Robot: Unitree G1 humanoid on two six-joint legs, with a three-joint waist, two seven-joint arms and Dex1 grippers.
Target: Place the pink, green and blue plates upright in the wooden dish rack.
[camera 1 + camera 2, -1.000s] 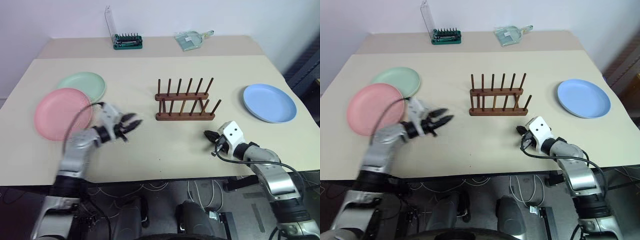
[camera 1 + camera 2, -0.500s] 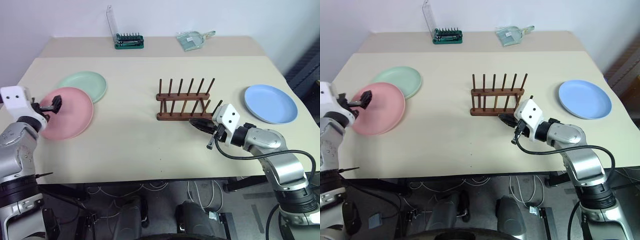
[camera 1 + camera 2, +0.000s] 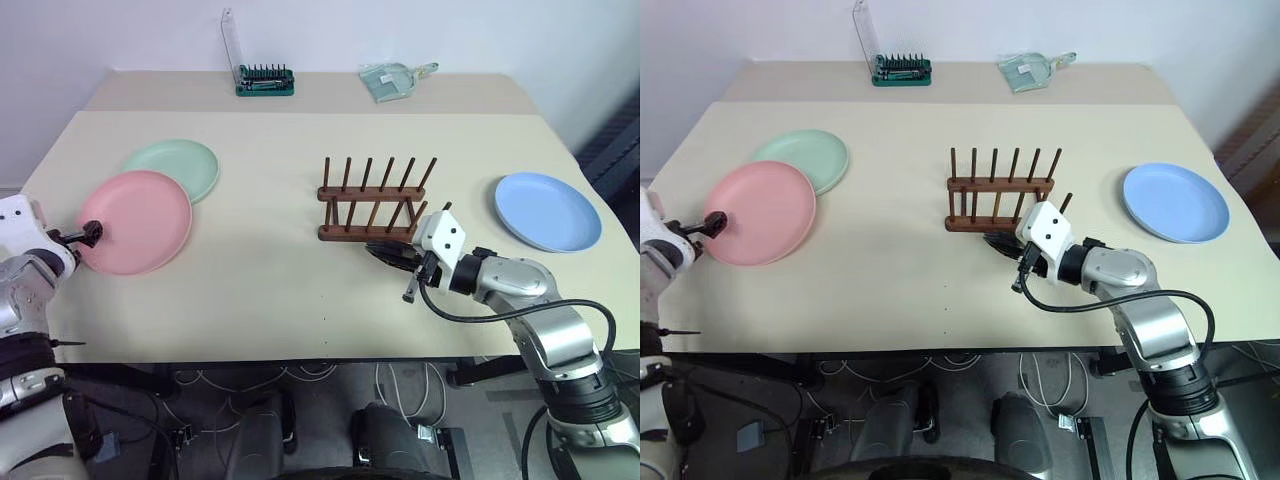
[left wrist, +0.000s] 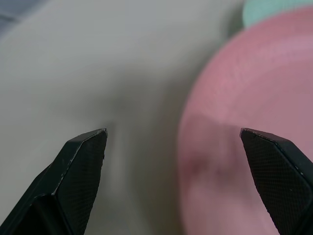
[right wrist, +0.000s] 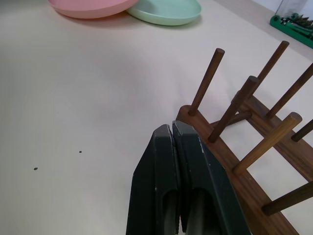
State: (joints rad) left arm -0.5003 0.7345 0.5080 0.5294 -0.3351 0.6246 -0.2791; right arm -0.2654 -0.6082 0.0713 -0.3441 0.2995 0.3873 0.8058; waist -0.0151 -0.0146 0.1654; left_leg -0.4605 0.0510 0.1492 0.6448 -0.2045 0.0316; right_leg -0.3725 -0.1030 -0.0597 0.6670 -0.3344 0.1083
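The pink plate (image 3: 136,221) lay flat on the table (image 3: 260,290), overlapping the green plate (image 3: 178,165). The left gripper (image 4: 173,139) stood spread at its near-left rim. The right gripper (image 5: 172,134), pressed together, pointed at the wooden dish rack's (image 3: 370,200) front rail.

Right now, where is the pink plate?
The pink plate lies flat at the table's left side, overlapping the green plate behind it, with the open left gripper at its near-left rim.

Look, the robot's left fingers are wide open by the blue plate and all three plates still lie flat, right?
Not quite. The open left fingers are at the edge of the pink plate, not the blue plate, which lies far across the table; the left eye view shows this. The rest is right: the green plate and the other two lie flat, none in the rack.
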